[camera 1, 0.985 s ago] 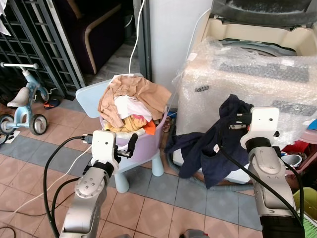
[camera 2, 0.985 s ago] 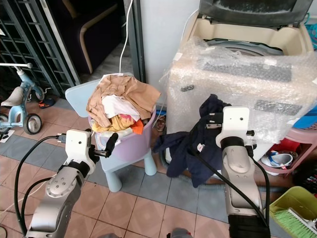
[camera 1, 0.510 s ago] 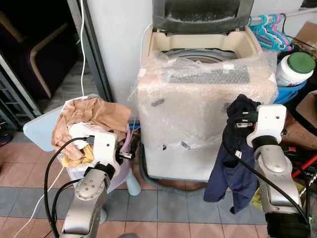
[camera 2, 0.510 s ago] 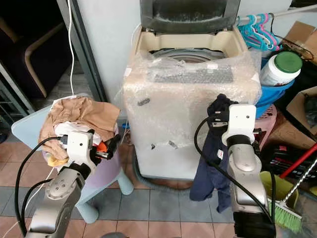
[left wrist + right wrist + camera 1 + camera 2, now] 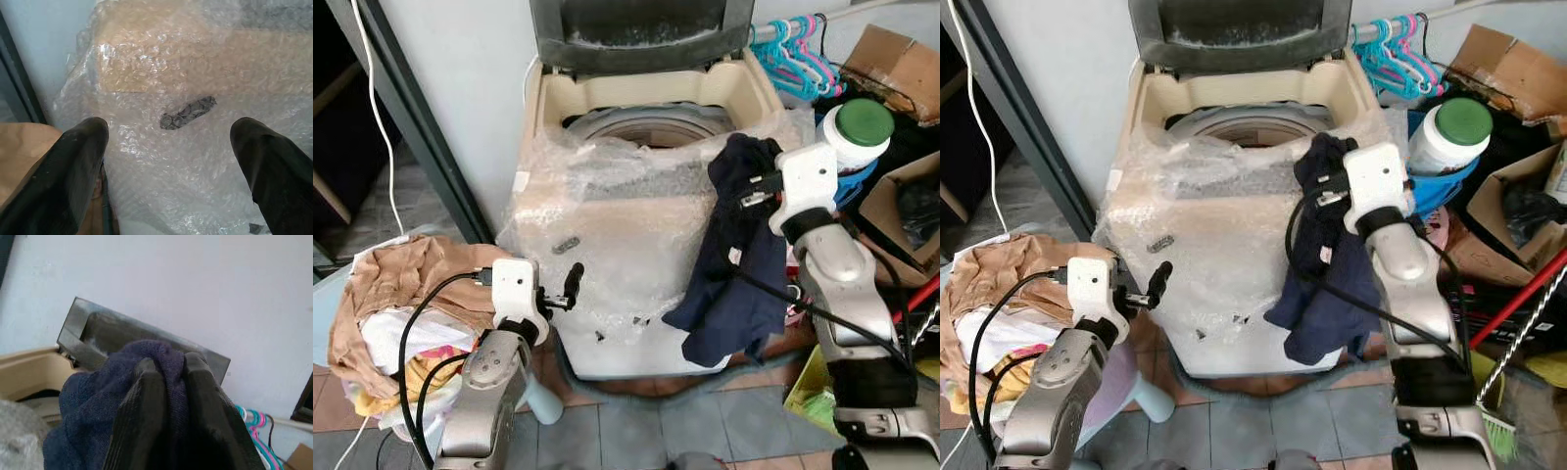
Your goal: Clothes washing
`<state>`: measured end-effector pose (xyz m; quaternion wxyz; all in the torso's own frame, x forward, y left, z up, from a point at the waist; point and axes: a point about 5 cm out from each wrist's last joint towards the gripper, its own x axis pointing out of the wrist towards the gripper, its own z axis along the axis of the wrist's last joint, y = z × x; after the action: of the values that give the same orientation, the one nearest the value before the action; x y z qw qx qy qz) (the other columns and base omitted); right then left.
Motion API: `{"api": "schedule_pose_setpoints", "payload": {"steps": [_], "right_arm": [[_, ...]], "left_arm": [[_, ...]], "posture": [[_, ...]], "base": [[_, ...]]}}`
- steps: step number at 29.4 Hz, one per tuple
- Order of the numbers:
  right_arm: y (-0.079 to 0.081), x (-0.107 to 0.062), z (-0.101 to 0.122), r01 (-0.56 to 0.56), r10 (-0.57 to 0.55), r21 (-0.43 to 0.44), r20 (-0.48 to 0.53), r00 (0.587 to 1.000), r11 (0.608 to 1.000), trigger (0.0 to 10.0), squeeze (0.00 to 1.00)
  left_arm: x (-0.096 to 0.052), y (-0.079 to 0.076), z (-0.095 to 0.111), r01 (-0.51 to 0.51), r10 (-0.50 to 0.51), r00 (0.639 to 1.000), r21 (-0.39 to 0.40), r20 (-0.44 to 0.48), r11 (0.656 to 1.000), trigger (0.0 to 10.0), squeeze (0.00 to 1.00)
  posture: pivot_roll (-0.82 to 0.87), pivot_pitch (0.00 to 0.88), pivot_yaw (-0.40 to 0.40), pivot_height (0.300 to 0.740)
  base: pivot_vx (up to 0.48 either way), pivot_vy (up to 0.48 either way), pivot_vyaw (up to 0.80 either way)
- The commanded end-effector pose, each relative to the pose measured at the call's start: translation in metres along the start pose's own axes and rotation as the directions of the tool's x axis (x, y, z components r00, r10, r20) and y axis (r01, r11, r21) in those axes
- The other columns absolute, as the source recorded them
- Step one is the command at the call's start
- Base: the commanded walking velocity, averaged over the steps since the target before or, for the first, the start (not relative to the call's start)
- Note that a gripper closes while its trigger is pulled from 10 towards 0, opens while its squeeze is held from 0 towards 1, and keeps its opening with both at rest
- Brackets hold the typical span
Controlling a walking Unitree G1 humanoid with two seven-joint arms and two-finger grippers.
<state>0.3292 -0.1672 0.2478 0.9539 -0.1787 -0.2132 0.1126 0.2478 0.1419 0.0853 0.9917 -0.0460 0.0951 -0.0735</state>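
A top-loading washing machine point(image 5: 636, 225) wrapped in bubble wrap stands ahead, its lid point(image 5: 636, 34) up and its drum point(image 5: 641, 122) open. My right gripper point(image 5: 166, 367) is shut on a dark navy garment point(image 5: 734, 284). It holds the garment at the machine's right front top corner, and the cloth hangs down the front. My left gripper point(image 5: 171, 142) is open and holds nothing, low before the machine's left front face point(image 5: 186, 112). A pile of tan, white and yellow clothes point(image 5: 401, 294) sits in a basket at the lower left.
Teal and pink hangers point(image 5: 793, 59), a white jar with a green lid point(image 5: 857, 127) and cardboard boxes point(image 5: 886, 59) crowd the machine's right side. A broom point(image 5: 1498, 431) lies at lower right. A dark door frame point(image 5: 421, 147) and white cable point(image 5: 377, 117) stand left.
The view has swung right, from the clothes basket to the washing machine, and come closer. My right gripper has lifted the navy garment to the machine's top edge. The left gripper stays open.
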Motion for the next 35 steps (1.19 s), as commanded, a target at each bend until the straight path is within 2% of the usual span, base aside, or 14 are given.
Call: {"api": "schedule_pose_setpoints", "payload": {"steps": [1,2,6,9,14,21,24,27,28,30,31,32,34,35], "right_arm": [[0.008,0.002,-0.001,-0.039,0.039,0.012,0.004,0.999,0.999,10.0,0.00],[-0.001,0.020,0.016,-0.034,0.036,-0.024,0.076,0.996,0.999,10.0,0.00],[-0.009,0.033,0.028,-0.024,0.030,-0.044,0.124,0.992,0.999,10.0,0.00],[-0.024,0.053,0.057,-0.013,0.029,-0.075,0.217,0.976,0.997,10.0,0.00],[-0.039,0.070,0.081,0.025,0.004,-0.099,0.285,0.958,0.995,10.0,0.00],[-0.054,0.091,0.111,0.098,-0.003,-0.233,0.378,0.926,0.968,10.0,0.00],[-0.066,0.098,0.124,0.223,-0.084,-0.306,0.409,0.909,0.926,10.0,0.00],[-0.072,0.105,0.088,0.213,-0.155,-0.254,0.231,0.961,0.944,10.0,0.00],[-0.072,0.105,0.088,0.213,-0.155,-0.254,0.231,0.961,0.944,10.0,0.00],[-0.065,0.098,0.021,0.135,-0.154,-0.177,-0.100,0.983,0.975,10.0,0.00],[-0.065,0.098,0.021,0.135,-0.154,-0.177,-0.100,0.983,0.975,10.0,0.00],[-0.065,0.086,-0.012,0.155,-0.181,-0.115,-0.273,0.945,0.981,10.0,0.00],[-0.071,0.064,-0.048,0.250,-0.226,-0.010,-0.458,0.859,0.968,10.0,0.00],[-0.072,0.062,-0.051,0.262,-0.232,-0.004,-0.473,0.850,0.965,10.0,0.00]], "left_arm": [[-0.003,0.011,-0.003,-0.053,0.053,0.998,-0.015,-0.025,0.998,10.0,0.00],[-0.003,0.011,-0.001,-0.069,0.068,0.997,-0.010,-0.026,0.998,10.0,0.00],[-0.002,0.011,0.002,-0.078,0.078,0.997,0.002,-0.022,0.997,10.0,0.00],[-0.005,0.013,0.009,-0.121,0.121,0.993,0.022,-0.006,0.992,10.0,0.00],[-0.010,0.015,0.007,-0.153,0.153,0.988,0.017,-0.015,0.988,10.0,0.00],[-0.009,0.010,0.006,-0.123,0.123,0.992,0.014,-0.007,0.992,10.0,0.00],[-0.008,0.010,0.005,-0.122,0.122,0.992,0.016,-0.010,0.992,10.0,0.00],[-0.009,0.010,0.003,-0.130,0.131,0.991,0.013,-0.026,0.991,10.0,0.00],[-0.009,0.010,0.003,-0.130,0.131,0.991,0.013,-0.026,0.991,10.0,0.00],[-0.010,0.007,0.001,-0.123,0.124,0.992,0.016,-0.036,0.992,10.0,0.00],[-0.010,0.007,0.001,-0.123,0.124,0.992,0.016,-0.036,0.992,10.0,0.00],[-0.010,0.007,0.001,-0.124,0.124,0.991,0.015,-0.040,0.992,10.0,0.00],[-0.011,0.008,0.000,-0.122,0.123,0.991,0.018,-0.046,0.992,10.0,0.00],[-0.011,0.008,0.000,-0.122,0.123,0.991,0.019,-0.046,0.992,10.0,0.00]], "posture": [[-0.05,0.005,0.032,0.740],[-0.03,0.017,0.035,0.740],[-0.02,0.022,0.035,0.740],[-0.01,0.046,0.025,0.740],[0.00,0.052,0.016,0.740],[0.00,0.044,0.012,0.740],[0.00,0.040,0.006,0.740],[0.00,0.034,0.001,0.740],[0.00,0.034,0.001,0.740],[0.01,0.037,0.000,0.740],[0.01,0.037,0.000,0.740],[0.01,0.038,0.003,0.740],[0.01,0.039,0.003,0.740],[0.01,0.039,0.003,0.740]], "base": [[0.334,0.000,0.00],[0.000,0.000,0.77],[0.000,0.000,0.77],[0.000,0.000,0.73],[0.000,0.000,0.70],[0.000,0.000,0.68],[0.000,0.000,0.56],[0.000,0.000,0.00],[0.000,0.000,0.00],[0.000,0.000,0.00],[0.000,0.000,0.00],[0.000,0.000,0.00],[0.000,0.000,0.00],[0.000,0.000,0.00]]}}
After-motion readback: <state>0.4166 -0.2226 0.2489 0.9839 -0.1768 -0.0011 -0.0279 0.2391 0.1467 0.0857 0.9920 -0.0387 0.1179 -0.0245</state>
